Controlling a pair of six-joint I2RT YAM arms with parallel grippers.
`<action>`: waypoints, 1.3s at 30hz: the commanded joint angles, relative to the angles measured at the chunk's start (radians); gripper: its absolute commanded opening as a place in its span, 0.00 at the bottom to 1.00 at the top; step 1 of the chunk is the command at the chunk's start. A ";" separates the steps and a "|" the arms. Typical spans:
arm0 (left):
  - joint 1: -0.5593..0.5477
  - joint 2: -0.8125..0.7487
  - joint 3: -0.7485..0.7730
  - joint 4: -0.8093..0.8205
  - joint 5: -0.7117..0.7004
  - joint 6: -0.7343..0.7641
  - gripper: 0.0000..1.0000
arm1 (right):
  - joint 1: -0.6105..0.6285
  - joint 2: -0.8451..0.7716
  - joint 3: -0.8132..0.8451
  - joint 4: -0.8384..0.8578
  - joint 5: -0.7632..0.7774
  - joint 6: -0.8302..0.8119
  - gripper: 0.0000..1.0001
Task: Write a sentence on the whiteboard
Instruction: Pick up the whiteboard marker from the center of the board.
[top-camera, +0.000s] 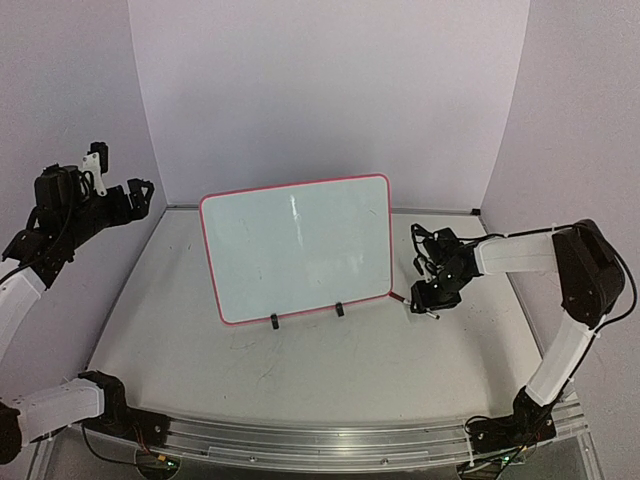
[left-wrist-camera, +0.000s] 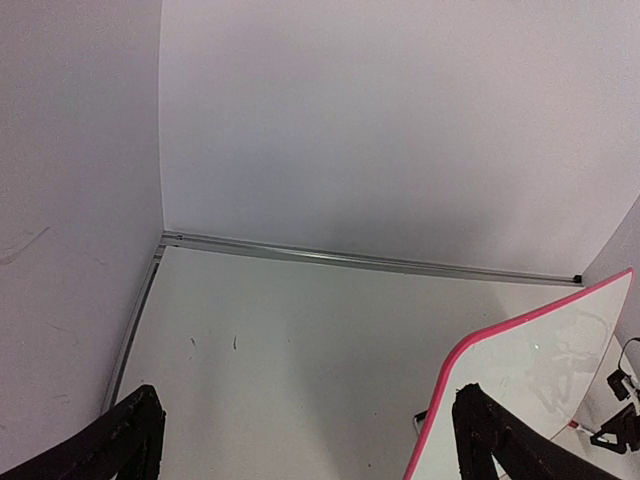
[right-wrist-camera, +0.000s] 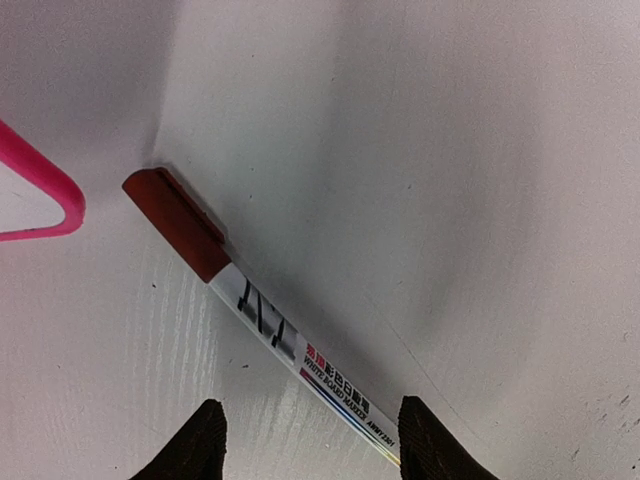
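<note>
The whiteboard (top-camera: 300, 248) stands tilted on two black clip feet (top-camera: 275, 322) mid-table; its pink frame shows in the left wrist view (left-wrist-camera: 470, 350) and a corner of it in the right wrist view (right-wrist-camera: 45, 195). No sentence shows on it, only faint smears. A whiteboard marker (right-wrist-camera: 290, 350) with a red cap lies flat on the table by the board's lower right corner (top-camera: 412, 303). My right gripper (right-wrist-camera: 310, 450) is open just above it, fingers on either side of its barrel (top-camera: 432, 290). My left gripper (left-wrist-camera: 300, 450) is open and empty, raised at far left (top-camera: 140, 195).
An aluminium rail (top-camera: 330, 440) runs along the table's near edge and another (left-wrist-camera: 350, 258) along the back wall. Pale walls enclose the table on three sides. My right arm and its cable are beyond the board's right side.
</note>
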 joint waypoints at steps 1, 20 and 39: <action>0.002 -0.010 0.008 0.029 -0.011 0.000 1.00 | 0.002 0.031 0.047 -0.056 -0.001 -0.027 0.53; 0.002 -0.008 0.008 0.030 0.016 0.006 0.99 | 0.074 0.100 0.098 -0.130 0.098 -0.004 0.11; 0.001 0.014 -0.025 -0.178 0.304 -0.079 0.99 | 0.187 -0.283 0.021 -0.139 0.114 0.058 0.00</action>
